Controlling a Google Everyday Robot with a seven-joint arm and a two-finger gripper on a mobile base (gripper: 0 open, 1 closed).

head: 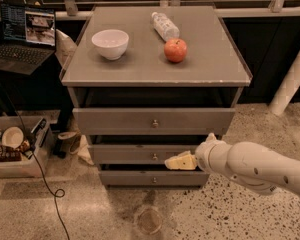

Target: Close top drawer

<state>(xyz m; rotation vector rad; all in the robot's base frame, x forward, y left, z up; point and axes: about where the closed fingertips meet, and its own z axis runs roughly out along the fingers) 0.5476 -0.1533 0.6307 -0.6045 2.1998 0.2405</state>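
Note:
The top drawer [125, 121] is the widest grey front, just under the cabinet top, with a small round metal knob [155, 123] at its centre. It stands slightly out, with a dark gap above it. My gripper [179, 161] has pale yellowish fingers that are open with nothing between them. It shows below the top drawer, in front of the middle drawer [125, 154] and right of that drawer's knob. It is apart from the top drawer's front. My white arm [250, 166] comes in from the lower right.
On the cabinet top [210, 64] are a white bowl [110, 43], a red apple [175, 50] and a lying plastic bottle [164, 26]. A laptop [25, 36] is at the left, a box of clutter [12, 146] and a cable on the floor. The bottom drawer [152, 178] is below.

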